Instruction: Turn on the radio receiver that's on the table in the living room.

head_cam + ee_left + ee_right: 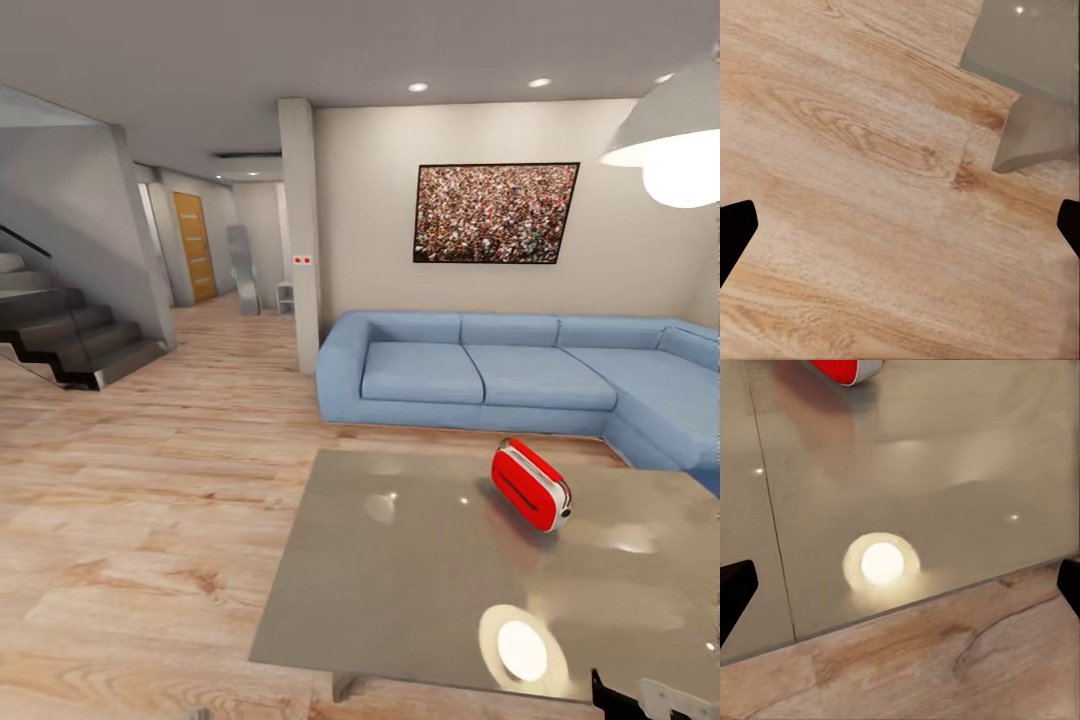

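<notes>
Radio receiver (pixel 531 485) near table's far edge, well inside near edge.

A home's living room is shown. A long blue corner sofa (pixel 520 375) is set against a pale wall, on which a framed crowd photo (pixel 495 213) is hung. A low table (pixel 400 590) with a glossy grey top is placed before the sofa on a light wood plank floor (pixel 130 520). A white pendant lamp (pixel 670 140) is seen overhead, a dark staircase (pixel 70 335) to one side, and an orange door (pixel 194 246) down a hallway.
</notes>
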